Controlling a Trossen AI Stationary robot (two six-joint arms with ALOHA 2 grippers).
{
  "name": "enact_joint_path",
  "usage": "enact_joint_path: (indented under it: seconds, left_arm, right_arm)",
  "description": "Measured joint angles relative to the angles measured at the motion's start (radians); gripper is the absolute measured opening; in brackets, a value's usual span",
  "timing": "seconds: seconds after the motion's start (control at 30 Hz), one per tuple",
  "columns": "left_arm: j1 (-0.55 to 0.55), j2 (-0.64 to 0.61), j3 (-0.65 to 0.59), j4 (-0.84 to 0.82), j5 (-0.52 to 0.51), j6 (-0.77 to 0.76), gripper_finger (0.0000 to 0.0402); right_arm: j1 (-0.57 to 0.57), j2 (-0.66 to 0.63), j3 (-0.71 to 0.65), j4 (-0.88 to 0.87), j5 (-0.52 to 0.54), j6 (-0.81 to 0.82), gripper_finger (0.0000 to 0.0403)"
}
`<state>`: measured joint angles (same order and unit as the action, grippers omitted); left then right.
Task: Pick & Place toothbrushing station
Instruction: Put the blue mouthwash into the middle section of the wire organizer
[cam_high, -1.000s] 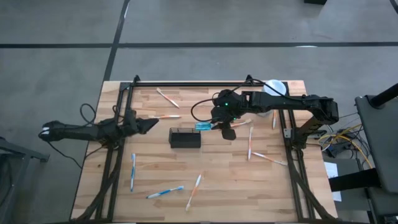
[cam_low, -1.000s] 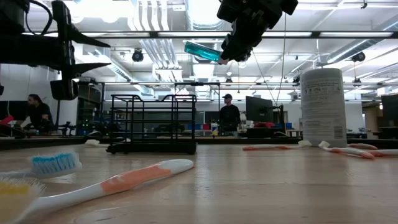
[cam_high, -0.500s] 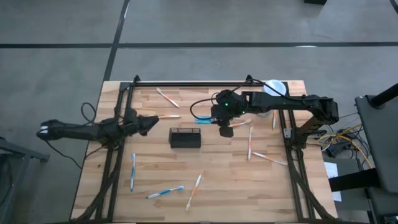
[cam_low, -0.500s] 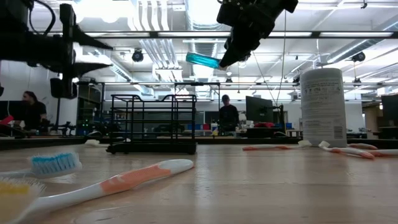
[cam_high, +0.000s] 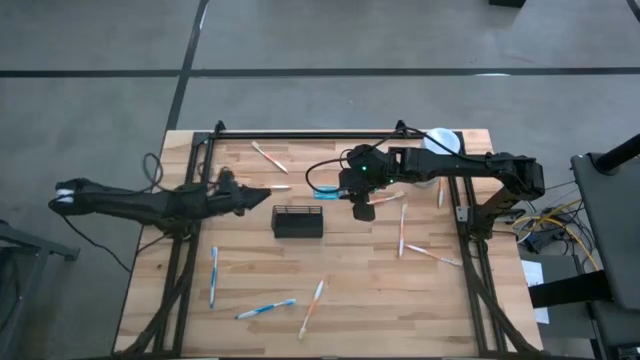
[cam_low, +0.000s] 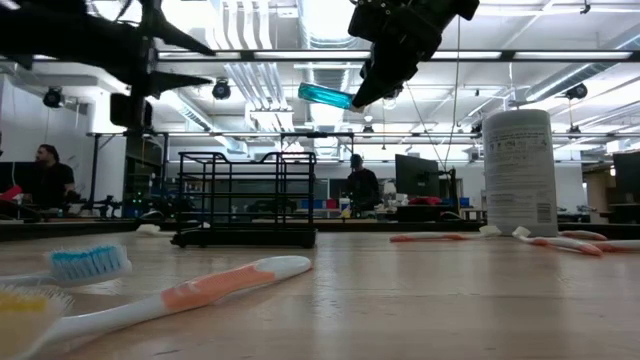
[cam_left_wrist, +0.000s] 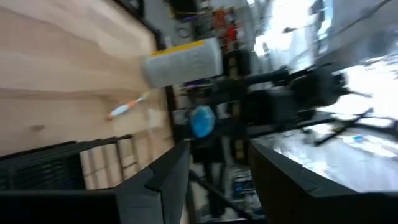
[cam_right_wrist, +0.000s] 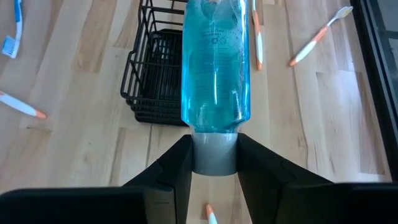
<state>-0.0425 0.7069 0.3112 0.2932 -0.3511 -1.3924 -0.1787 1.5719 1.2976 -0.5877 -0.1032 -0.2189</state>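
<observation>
1. Table (cam_high: 350, 300) of pale wooden planks carries scattered toothbrushes, awaiting collection.
2. Left gripper (cam_high: 262, 197) hangs beside the basket, fingers spread, empty.
3. Right gripper (cam_right_wrist: 214, 163) pinches the grey cap of a blue liquid bottle (cam_right_wrist: 215, 68), held aloft, likely for placing.
4. Small black wire-mesh basket (cam_high: 297, 221) stands mid-table, just beside that bottle.

Both arms (cam_high: 150, 203) are matte black and slender, with looping black cables. The right arm (cam_high: 470, 168) shows a small green light (cam_high: 364, 169). Each gripper has two dark, angular fingers (cam_right_wrist: 168, 171).
</observation>
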Motion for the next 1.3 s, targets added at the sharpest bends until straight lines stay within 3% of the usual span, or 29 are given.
enact_joint_path:
  seconds: [0.33,0.83,1.3]
  left_arm:
    - [0.002,0.222,0.103,0.023,0.025,-0.039,0.0172]
    - [0.008,0.420,0.324,0.031,0.094,0.030,0.0172]
    - [0.030,0.542,0.374,0.031,0.108,0.003,0.0172]
  right_arm:
    - [0.013,0.000,0.000,0.000,-0.001,-0.002,0.0107]
    - [0.026,0.000,0.000,0.001,-0.001,-0.002,0.0107]
    - [0.056,0.000,0.000,0.002,-0.004,-0.061,0.0107]
